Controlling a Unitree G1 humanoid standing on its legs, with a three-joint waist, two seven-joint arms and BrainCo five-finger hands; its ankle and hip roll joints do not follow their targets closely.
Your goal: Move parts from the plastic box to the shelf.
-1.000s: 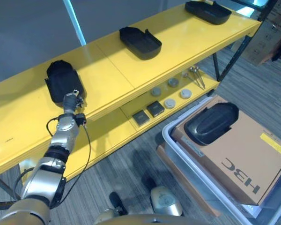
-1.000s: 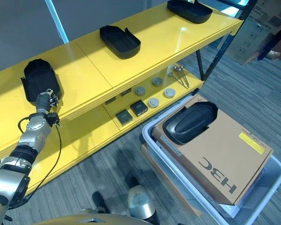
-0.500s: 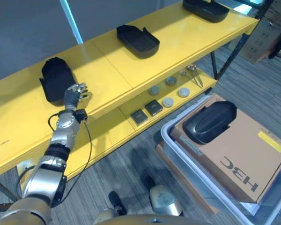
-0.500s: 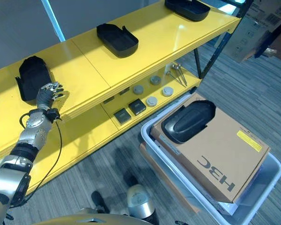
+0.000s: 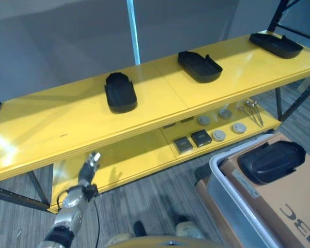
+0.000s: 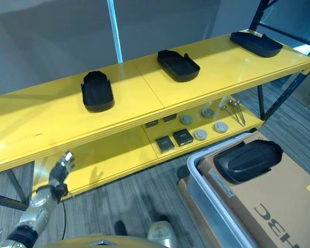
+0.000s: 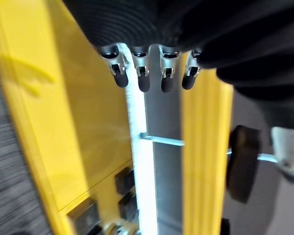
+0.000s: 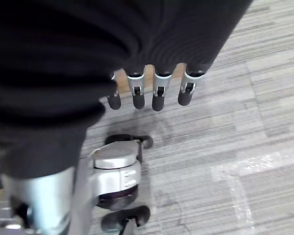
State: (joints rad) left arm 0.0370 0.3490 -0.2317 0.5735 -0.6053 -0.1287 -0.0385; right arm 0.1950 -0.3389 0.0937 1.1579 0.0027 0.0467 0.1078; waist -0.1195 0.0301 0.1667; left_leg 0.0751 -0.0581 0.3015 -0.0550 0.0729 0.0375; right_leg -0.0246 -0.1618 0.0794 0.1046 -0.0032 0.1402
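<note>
Three black moulded parts lie on the top board of the yellow shelf point(image 5: 62, 121): one at the left point(image 5: 120, 92), one in the middle point(image 5: 199, 66), one at the far right point(image 5: 275, 45). A fourth black part point(image 5: 271, 161) rests on a cardboard box point(image 5: 299, 206) inside the grey plastic box point(image 5: 223, 187) at the lower right. My left hand point(image 5: 90, 161) hangs below the top board, in front of the lower board, fingers point(image 7: 143, 81) straight and holding nothing. My right hand point(image 8: 158, 98) hangs over the carpet with relaxed, empty fingers.
The lower board point(image 5: 129, 155) carries square black pieces point(image 5: 192, 140), round discs point(image 5: 219, 135) and metal tools point(image 5: 253, 111). Dark shelf legs stand at the left point(image 5: 10, 196) and the right point(image 5: 299, 101). Grey carpet lies between the shelf and the plastic box.
My left hand let go of the left part on the top board and dropped below the board's edge. The camera has swung, so the whole shelf sits differently in the picture.
</note>
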